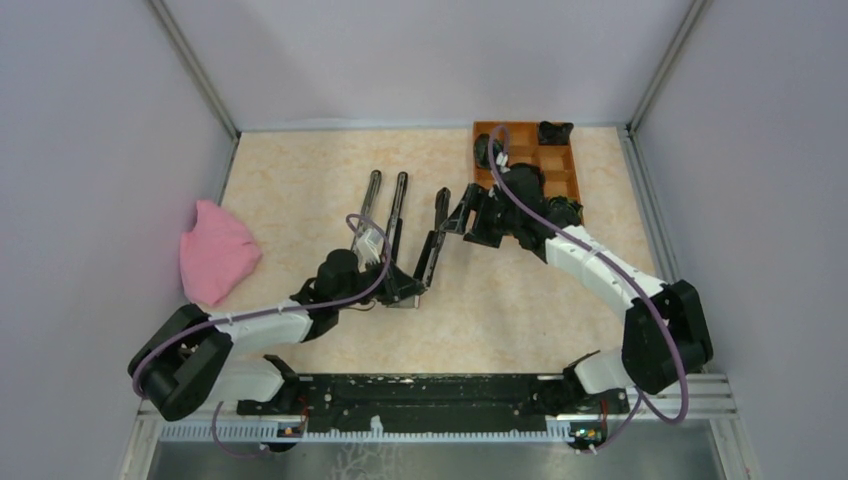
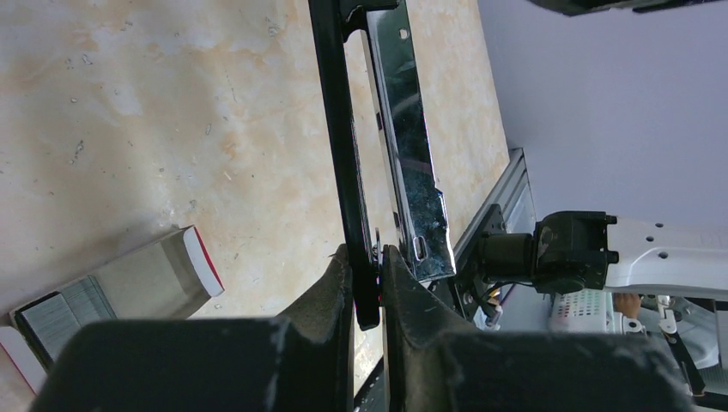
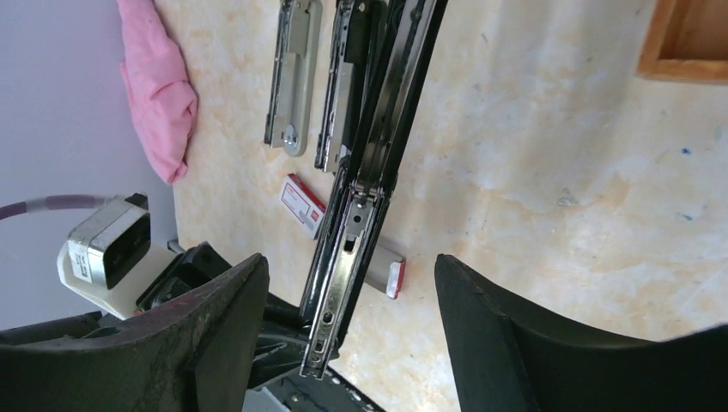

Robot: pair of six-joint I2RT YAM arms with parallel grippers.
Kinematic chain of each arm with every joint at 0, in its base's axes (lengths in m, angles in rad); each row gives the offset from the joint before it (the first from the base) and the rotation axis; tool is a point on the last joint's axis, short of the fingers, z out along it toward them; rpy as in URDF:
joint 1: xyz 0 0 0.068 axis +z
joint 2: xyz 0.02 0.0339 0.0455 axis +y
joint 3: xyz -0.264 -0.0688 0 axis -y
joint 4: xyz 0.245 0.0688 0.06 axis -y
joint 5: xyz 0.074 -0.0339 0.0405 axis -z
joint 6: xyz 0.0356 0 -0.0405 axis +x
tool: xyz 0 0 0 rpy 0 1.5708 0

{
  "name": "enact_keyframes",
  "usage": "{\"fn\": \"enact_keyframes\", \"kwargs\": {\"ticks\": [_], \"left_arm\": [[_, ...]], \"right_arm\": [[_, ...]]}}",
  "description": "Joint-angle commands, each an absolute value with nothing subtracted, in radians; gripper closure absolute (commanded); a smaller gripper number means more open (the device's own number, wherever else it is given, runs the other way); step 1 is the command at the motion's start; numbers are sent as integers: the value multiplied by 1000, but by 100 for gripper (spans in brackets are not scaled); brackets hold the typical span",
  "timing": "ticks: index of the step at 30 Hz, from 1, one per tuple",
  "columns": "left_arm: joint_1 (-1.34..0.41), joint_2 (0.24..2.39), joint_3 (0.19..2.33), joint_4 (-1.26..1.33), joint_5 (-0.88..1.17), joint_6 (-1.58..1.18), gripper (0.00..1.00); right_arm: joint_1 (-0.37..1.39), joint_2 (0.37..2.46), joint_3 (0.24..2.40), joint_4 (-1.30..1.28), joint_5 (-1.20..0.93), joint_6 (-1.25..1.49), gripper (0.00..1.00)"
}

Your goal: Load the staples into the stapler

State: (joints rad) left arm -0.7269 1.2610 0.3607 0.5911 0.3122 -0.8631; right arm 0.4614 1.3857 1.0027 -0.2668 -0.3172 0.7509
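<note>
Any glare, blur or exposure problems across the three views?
Top external: soft even light, no hard shadows on the beige marbled table. Left wrist: the chrome rail of the black metal stapler shows mirror-like reflections; the left tool's black fingers look soft. Right wrist: table sharp, right tool's black fingers blurred and dark.

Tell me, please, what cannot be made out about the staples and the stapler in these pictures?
- Left wrist view: the staple box runs behind the left gripper body, so its staple count is hidden.
- Right wrist view: the stapler channel is too narrow and dark to show whether it is loaded.
- Top view: the tray contents are partly covered by the right arm.
</note>
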Motion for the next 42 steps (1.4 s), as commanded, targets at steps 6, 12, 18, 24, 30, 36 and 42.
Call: {"fn": "enact_keyframes", "kwargs": {"ticks": [6,12,18,24,30,36,42], "left_arm": [[-729,1280,421,765,323,-873,100],[-729,1283,423,766,326,-876,100],[-729,1290,425,754,320,-870,100],[-729,1313,434,755,330,-868,100],[-729,1328,440,707,323,-847,90],[-721,1287,454,570,251,-809,64],[-681,1216,489,409,176,-747,42]], "right_arm": [[547,1473,989,-135,-274,831,36],[575,1534,997,-97,-254,865,44],[590,1546,1008,-83,-249,870,60],[597,1548,1013,-81,-240,865,83],[597,1567,1050,-124,-183,803,100],[597,1633,1151,-252,-95,679,100],[597,1737,1266,-375,9,569,100]]}}
